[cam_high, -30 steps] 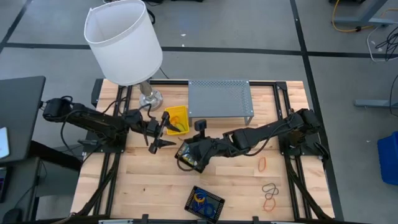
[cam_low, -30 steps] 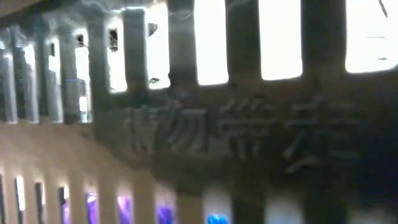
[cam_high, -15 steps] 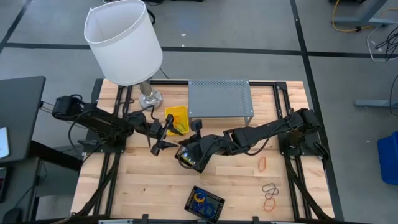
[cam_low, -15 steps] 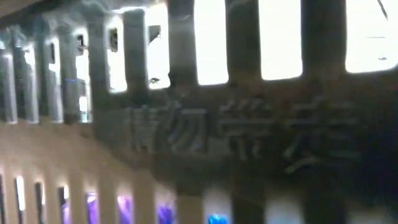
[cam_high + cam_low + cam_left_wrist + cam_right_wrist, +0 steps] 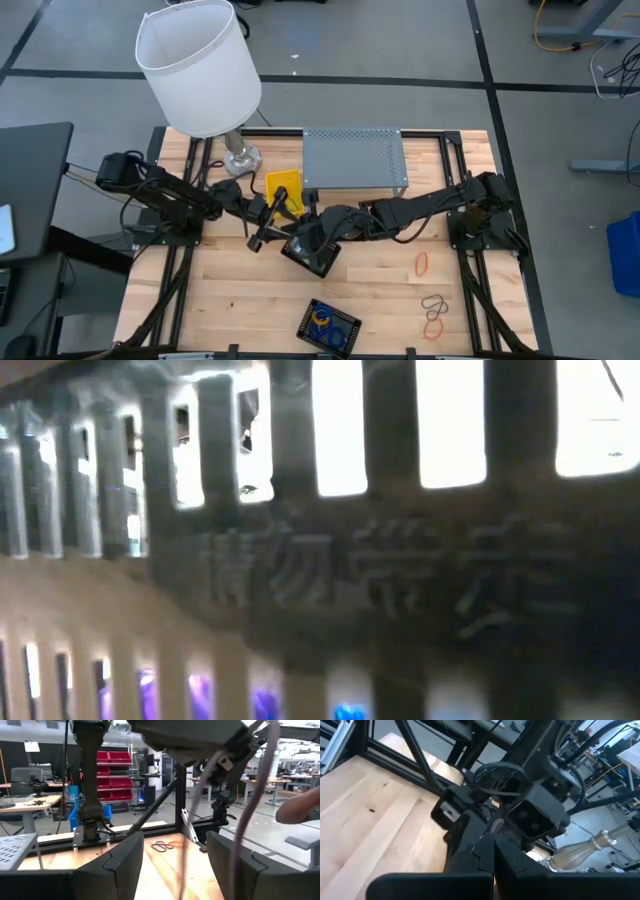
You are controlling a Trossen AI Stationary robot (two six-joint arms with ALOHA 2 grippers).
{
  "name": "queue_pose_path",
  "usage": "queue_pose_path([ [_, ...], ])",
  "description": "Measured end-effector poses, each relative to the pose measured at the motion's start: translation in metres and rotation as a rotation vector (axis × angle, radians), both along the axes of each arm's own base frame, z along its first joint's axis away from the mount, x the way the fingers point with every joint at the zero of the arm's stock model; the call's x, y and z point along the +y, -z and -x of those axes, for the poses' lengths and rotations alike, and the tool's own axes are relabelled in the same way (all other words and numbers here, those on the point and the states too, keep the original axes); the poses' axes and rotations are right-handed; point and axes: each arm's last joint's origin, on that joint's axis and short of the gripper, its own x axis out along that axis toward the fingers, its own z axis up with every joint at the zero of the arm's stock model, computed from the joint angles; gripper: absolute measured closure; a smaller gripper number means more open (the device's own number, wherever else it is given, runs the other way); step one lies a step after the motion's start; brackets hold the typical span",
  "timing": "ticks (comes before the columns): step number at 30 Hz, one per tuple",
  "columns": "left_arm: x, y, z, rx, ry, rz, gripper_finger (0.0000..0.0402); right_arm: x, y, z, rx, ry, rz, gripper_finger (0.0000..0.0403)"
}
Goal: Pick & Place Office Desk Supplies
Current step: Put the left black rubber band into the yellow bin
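Observation:
My right gripper (image 5: 492, 837) is shut on a thin purple rubber band (image 5: 186, 845) above the table's middle (image 5: 300, 232). It faces my left gripper head-on. My left gripper (image 5: 175, 870) is open, just left of it in the high view (image 5: 265, 222). One strand of the band runs down between my left gripper's fingers, and another strand (image 5: 252, 805) passes in front of one finger. More rubber bands (image 5: 432, 312) lie flat on the table at the right. The low view is blocked by something blurred close to the camera. My right gripper pinches the purple band (image 5: 496, 826) between its two shut fingers. Its fingers come from the table's right, slanting down. Two strands hang from it (image 5: 220, 765), clear of the table. I cannot tell whether my left gripper's fingers touch the band.
A yellow bin (image 5: 283, 190) stands just beyond the grippers, with a grey perforated shelf (image 5: 355, 158) to its right. A lamp with a big white shade (image 5: 198, 65) stands at the far left. A black mesh tray (image 5: 328, 325) with bands sits near the front edge.
My left gripper has gone toward the table's right edge and the near edge, closing on my right gripper. My right arm has reached further toward the table's left.

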Motion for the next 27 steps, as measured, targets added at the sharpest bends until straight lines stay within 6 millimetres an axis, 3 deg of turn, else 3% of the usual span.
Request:
queue_pose_path([
  [8, 0.0002, 0.0020, -0.0081, 0.012, -0.032, -0.003, 0.0220, -0.0011, -0.0019, -0.0012, -0.020, -0.013, -0.011, 0.0403],
  [11, -0.0003, 0.0024, -0.0082, 0.006, -0.035, -0.028, 0.0275, -0.0011, -0.0019, -0.0012, -0.020, -0.009, -0.021, 0.0403],
  [14, -0.0010, 0.0030, -0.0082, 0.003, -0.035, -0.052, 0.0365, -0.0011, -0.0018, -0.0012, -0.020, -0.006, -0.027, 0.0403],
  [16, -0.0009, 0.0046, -0.0084, 0.017, -0.036, -0.059, 0.0391, -0.0011, -0.0018, -0.0012, -0.020, -0.006, -0.027, 0.0402],
  [22, 0.0007, 0.0083, -0.0092, 0.049, -0.058, -0.080, 0.0398, -0.0015, -0.0009, -0.0008, -0.013, 0.013, -0.050, 0.0372],
  [27, 0.0062, 0.0093, -0.0088, 0.071, -0.073, -0.081, 0.0399, -0.0056, 0.0033, 0.0002, 0.028, 0.051, -0.071, 0.0294],
])
